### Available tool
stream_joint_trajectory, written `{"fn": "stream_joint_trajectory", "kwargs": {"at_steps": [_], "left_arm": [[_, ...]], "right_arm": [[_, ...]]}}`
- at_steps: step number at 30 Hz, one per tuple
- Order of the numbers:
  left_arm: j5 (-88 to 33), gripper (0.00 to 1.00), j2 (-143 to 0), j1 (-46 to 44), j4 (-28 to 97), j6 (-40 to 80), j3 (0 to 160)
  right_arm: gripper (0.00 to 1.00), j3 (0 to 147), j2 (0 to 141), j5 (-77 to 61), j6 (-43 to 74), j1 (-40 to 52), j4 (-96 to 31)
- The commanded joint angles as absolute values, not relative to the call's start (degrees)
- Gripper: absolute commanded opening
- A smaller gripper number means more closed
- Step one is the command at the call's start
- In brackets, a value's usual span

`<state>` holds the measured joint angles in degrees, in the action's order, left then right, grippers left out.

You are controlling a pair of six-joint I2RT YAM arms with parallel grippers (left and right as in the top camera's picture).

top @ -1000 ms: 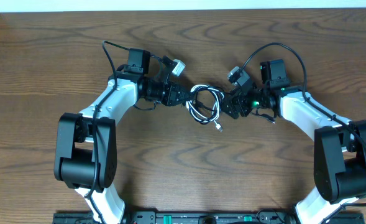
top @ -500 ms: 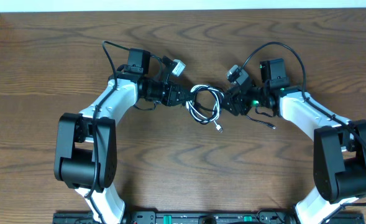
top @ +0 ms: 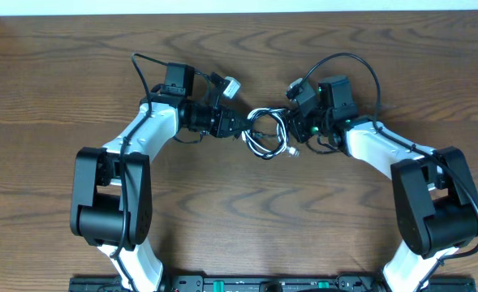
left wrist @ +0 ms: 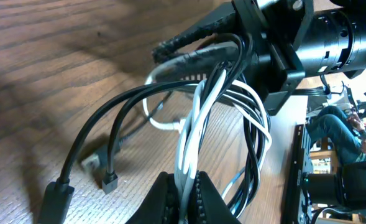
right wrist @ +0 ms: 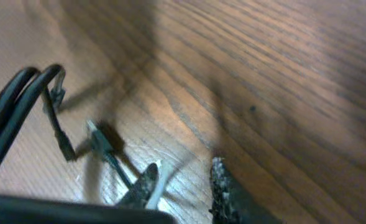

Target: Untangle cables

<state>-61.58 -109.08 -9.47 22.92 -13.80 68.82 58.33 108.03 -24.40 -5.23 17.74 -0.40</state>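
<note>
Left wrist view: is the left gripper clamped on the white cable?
Yes, the left gripper is shut, with strands of the white cable pinched in it.

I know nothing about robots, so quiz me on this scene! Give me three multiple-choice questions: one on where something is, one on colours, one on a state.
1. Where does the tangle of cables lie?
A. far off to the left
B. between the left hand and the right hand
C. far off to the right

2. What colours are the cables?
A. red and blue
B. all yellow
C. black and white

3. The left hand is:
A. shut on white strands
B. wide open and empty
C. well away from the cables

Answers:
1 B: the overhead view shows a hand on either side of the bundle.
2 C: the left wrist view shows black and white cords.
3 A: there its fingers pinch white strands.
</note>
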Motion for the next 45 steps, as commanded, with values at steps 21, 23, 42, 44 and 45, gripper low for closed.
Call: {"fn": "stream_joint_trajectory", "kwargs": {"at_steps": [21,23,42,44,45], "left_arm": [[-63.4,0.08,-107.8,-9.7,23.0,-14.7,68.6],[-63.4,0.08,-107.8,-9.7,23.0,-14.7,68.6],[-63.4,0.07,-107.8,-9.7,23.0,-14.7,68.6],[-63.4,0.08,-107.8,-9.7,23.0,-14.7,68.6],[-63.4,0.08,-107.8,-9.7,23.0,-14.7,68.6]], "right_arm": [[0.01,58.7,95.6,-22.6,-0.8,14.7,-4.5],[0.01,58.7,92.1,-22.4,-4.4,15.0,-5.3],[0.01,58.7,87.3,1.9,-20.1,18.9,-7.9],[0.01,58.7,87.3,4.8,-22.7,20.4,-7.5],[0.01,58.7,87.3,6.1,-23.9,21.1,-7.3]]}}
